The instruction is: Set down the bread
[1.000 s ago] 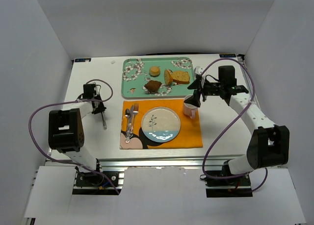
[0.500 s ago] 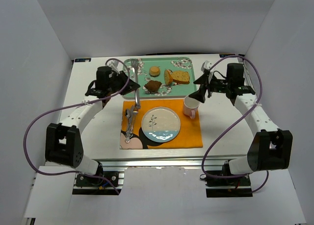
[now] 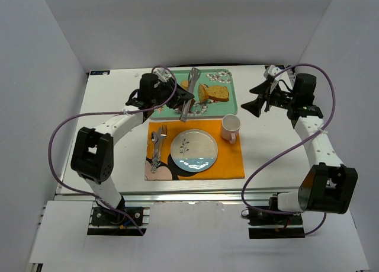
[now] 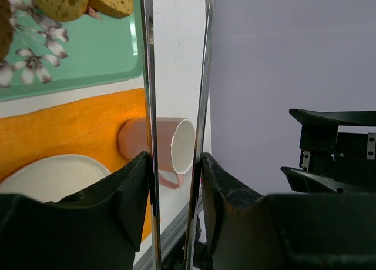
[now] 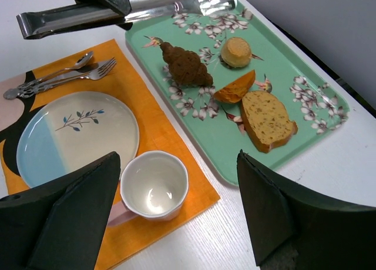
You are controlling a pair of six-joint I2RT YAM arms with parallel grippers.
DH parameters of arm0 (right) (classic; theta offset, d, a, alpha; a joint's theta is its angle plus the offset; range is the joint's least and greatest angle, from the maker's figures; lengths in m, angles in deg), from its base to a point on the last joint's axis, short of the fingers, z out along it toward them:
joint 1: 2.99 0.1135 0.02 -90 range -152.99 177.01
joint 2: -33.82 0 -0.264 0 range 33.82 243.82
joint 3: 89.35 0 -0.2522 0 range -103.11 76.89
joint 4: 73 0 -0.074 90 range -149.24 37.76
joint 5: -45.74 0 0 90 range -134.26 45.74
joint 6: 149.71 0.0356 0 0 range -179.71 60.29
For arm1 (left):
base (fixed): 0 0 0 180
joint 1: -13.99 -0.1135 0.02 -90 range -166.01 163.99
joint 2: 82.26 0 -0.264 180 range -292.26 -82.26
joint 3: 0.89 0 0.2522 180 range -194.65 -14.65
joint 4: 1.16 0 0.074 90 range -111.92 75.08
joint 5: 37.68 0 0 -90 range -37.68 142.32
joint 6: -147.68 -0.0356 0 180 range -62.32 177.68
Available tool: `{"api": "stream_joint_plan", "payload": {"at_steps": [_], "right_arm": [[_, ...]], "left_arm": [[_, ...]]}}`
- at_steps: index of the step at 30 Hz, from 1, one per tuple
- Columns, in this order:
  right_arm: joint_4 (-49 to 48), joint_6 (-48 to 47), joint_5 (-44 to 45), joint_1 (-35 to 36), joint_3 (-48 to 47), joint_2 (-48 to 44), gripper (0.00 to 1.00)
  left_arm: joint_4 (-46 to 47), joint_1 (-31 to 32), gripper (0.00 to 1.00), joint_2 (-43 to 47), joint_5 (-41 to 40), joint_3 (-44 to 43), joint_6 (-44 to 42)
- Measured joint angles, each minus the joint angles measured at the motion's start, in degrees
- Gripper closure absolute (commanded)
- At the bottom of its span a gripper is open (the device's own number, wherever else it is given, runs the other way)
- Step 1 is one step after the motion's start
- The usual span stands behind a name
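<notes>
The tongs (image 5: 135,5) are pinched in the left claw (image 4: 174,161), their two arms kept a little apart between the fingers, and are held above the middle of the tray (image 5: 223,142) at the counter's far edge. The bread (image 5: 267,120) is seen lying flat at the tray's right end, just beside the narrow slice (image 5: 235,87), apart from the tongs. The right claw (image 3: 254,100) is spread and empty over the counter's right side.

For a clean pick, the tongs should be brought right, past the dark chunk (image 5: 187,66) and the narrow slice. They should be let open enough to straddle the bread, then lowered. Only a light squeeze is advised, lest the crumb be crushed. The slice should be kept level on the way to the plate (image 5: 76,158).
</notes>
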Motion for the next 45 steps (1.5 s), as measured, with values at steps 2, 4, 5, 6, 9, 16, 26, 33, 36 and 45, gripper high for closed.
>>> {"api": "stream_joint_plan", "payload": {"at_steps": [2,4,5,6,9,16,26,33,36,45], "right_arm": [[-0.2,0.4,-0.2,-0.7,0.1,-0.4,0.16],[-0.5,0.6,-0.3,-1.3,0.2,-0.8,0.16],[-0.6,0.7,-0.4,-1.4,0.3,-1.0,0.16],[-0.7,0.8,-0.4,-1.7,0.7,-1.2,0.16],[-0.8,1.1,-0.6,-2.0,1.2,-1.5,0.16],[-1.9,2.2,-0.9,-2.7,2.1,-1.6,0.16],[-3.5,3.4,-1.4,-3.2,4.2,-1.7,0.16],[-3.6,3.6,-1.6,-3.6,4.9,-1.7,0.16],[-4.4,3.6,-1.8,-3.9,5.2,-2.0,0.16],[-5.3,3.7,-2.0,-4.6,5.7,-2.1,0.16]], "left_arm": [[0.3,0.9,0.51,-1.8,-0.1,-1.5,1.1],[0.7,1.6,0.51,-3.5,-0.2,-2.7,2.4],[0.8,2.0,0.51,-4.2,-0.2,-3.1,3.2],[0.9,2.3,0.51,-4.7,-0.2,-3.5,4.0],[0.9,3.3,0.51,-6.6,-0.4,-4.9,6.7],[1.2,5.3,0.51,-8.6,-0.5,-6.3,13.3],[-1.5,7.3,0.51,-11.3,-2.3,-7.1,17.9],[-3.8,8.0,0.51,-16.2,-3.5,-10.7,19.1],[-4.0,8.2,0.51,-17.6,-3.9,-11.3,19.6],[-4.3,8.4,0.51,-20.4,-4.3,-12.1,20.2]]}}
